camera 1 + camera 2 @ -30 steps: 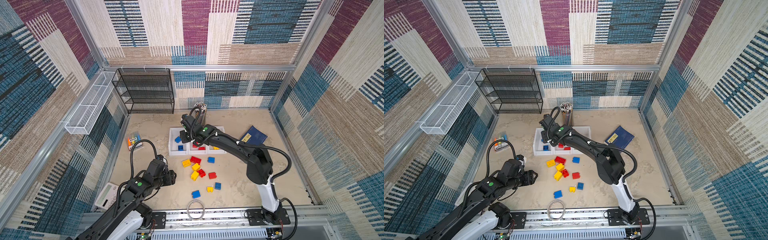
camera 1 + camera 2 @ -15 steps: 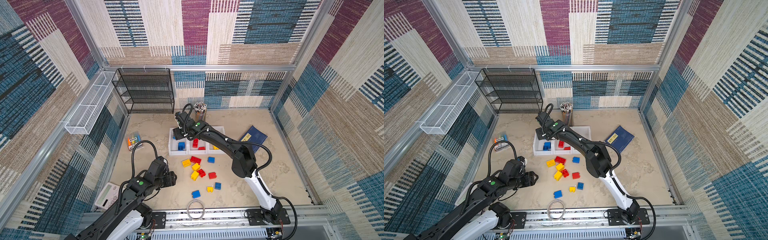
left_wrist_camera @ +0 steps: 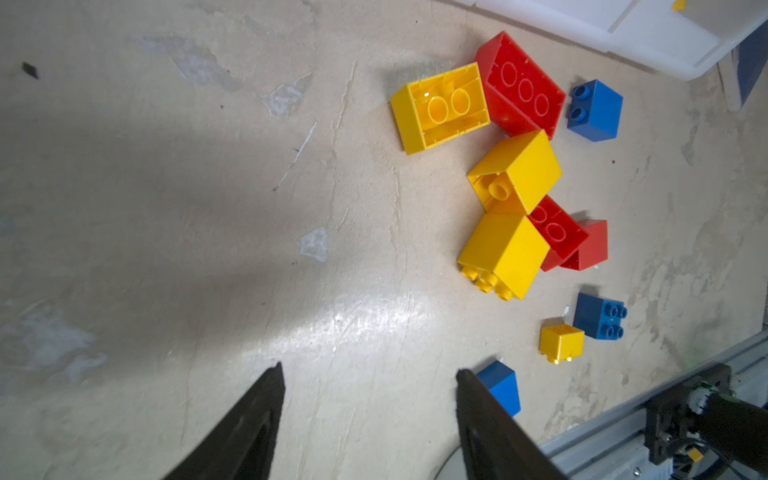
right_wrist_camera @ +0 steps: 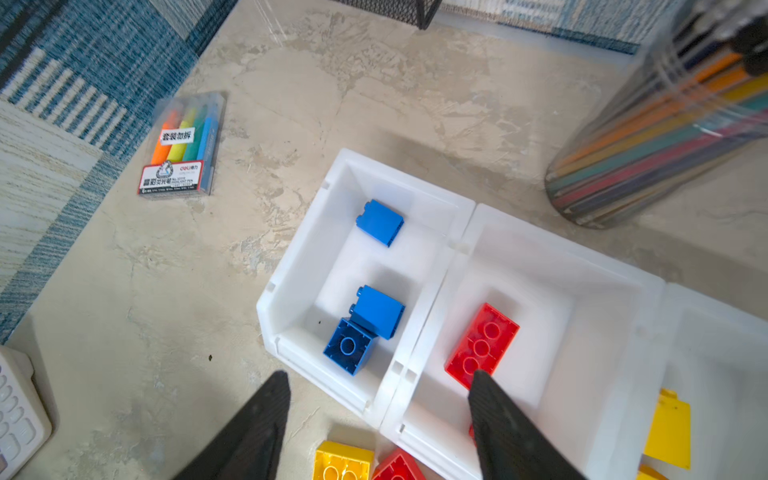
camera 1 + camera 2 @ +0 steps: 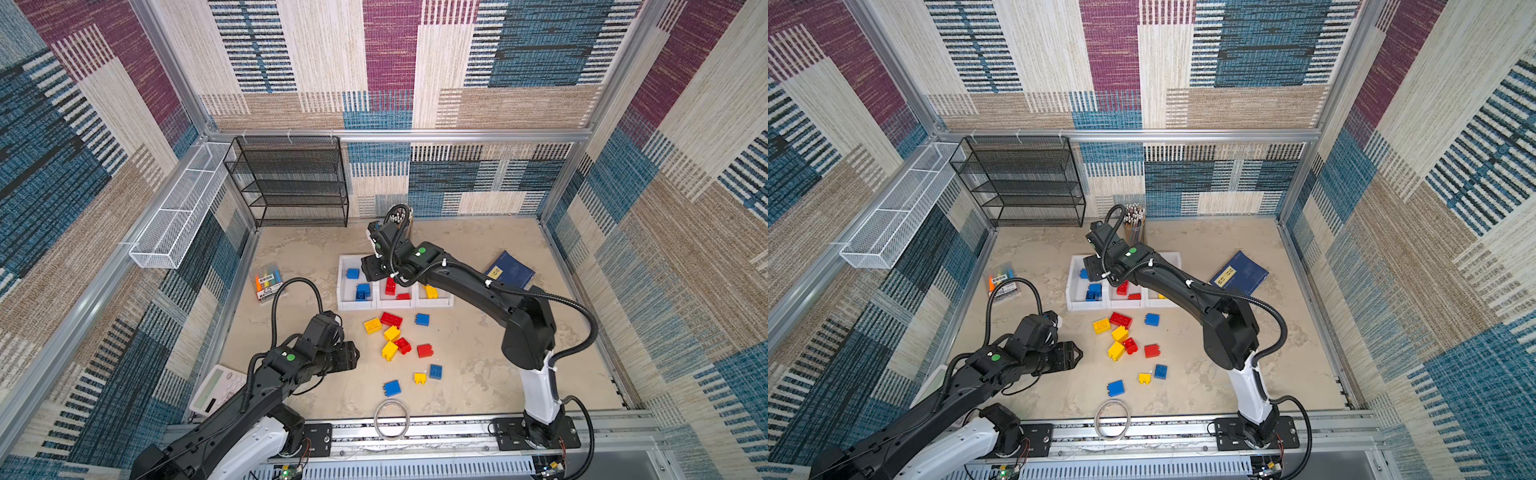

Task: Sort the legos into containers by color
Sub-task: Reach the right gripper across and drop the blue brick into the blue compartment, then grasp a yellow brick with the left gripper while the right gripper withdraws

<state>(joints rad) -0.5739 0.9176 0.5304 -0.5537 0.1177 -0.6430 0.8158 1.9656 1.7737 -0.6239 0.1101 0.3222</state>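
Observation:
Three white containers sit in a row (image 5: 355,306). In the right wrist view the left one (image 4: 291,266) holds three blue legos (image 4: 380,222), the middle one a red oblong lego (image 4: 484,343), the right one yellow legos (image 4: 669,428). My right gripper (image 4: 380,374) hangs open and empty above the left and middle bins, seen in both top views (image 5: 369,270) (image 5: 1092,272). Several red, yellow and blue legos lie loose in front of the bins (image 5: 391,333) (image 3: 515,174). My left gripper (image 3: 369,369) (image 5: 353,359) is open and empty, left of that pile, with a blue lego (image 3: 500,386) beside one finger.
A highlighter pack (image 5: 268,282) lies left of the bins, a calculator (image 5: 216,388) at the front left, a blue book (image 5: 509,272) to the right, a pencil cup (image 5: 1133,226) behind the bins. A black mesh rack (image 5: 291,183) and wire basket (image 5: 183,212) stand at the back left. A wire ring (image 5: 391,417) lies at the front edge.
My right arm is still over the bins and its jaws have opened. The left arm has stayed almost still.

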